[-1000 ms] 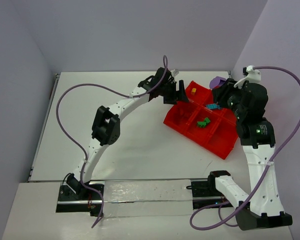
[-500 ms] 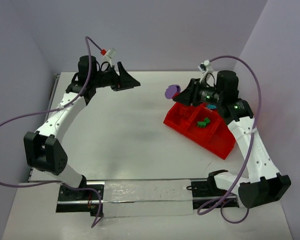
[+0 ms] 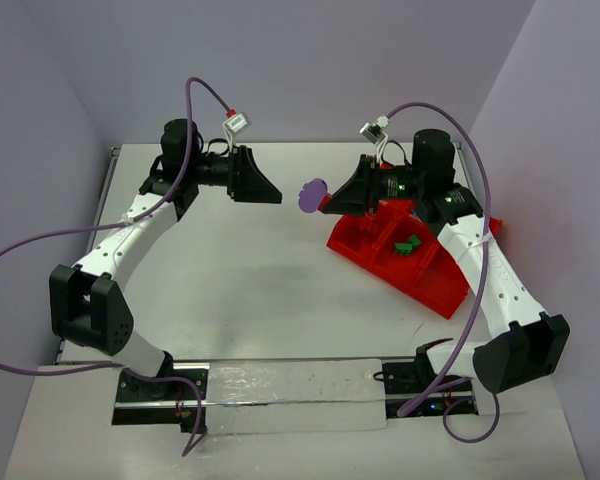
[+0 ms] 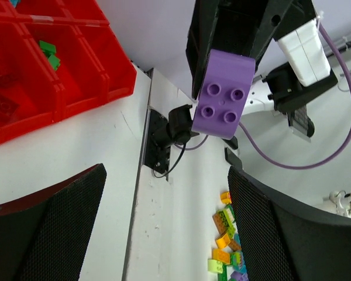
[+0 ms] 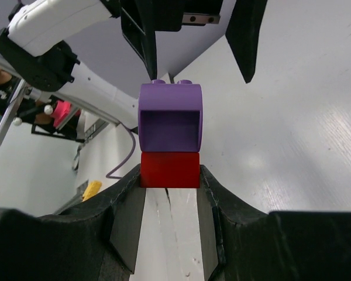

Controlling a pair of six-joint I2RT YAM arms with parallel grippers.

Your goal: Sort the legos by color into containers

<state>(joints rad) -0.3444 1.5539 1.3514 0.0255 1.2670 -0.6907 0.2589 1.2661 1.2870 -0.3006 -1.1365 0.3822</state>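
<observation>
**White bench, lilac walls: stacked pair aloft between claws**

Found red brick clamped in right claw, purple piece stuck on its far end, aloft just left of tray. Found left claw gaping wide, empty, facing the purple studs. Looked like splitting the stack before sorting. Called next for closing squarely on purple, then pulling straight off.

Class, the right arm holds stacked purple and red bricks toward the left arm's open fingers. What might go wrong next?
1. Only the red brick is clamped by the right gripper; the purple brick could snap off and fall beside the tray.
2. The open left gripper may knock the stack while closing.
</observation>
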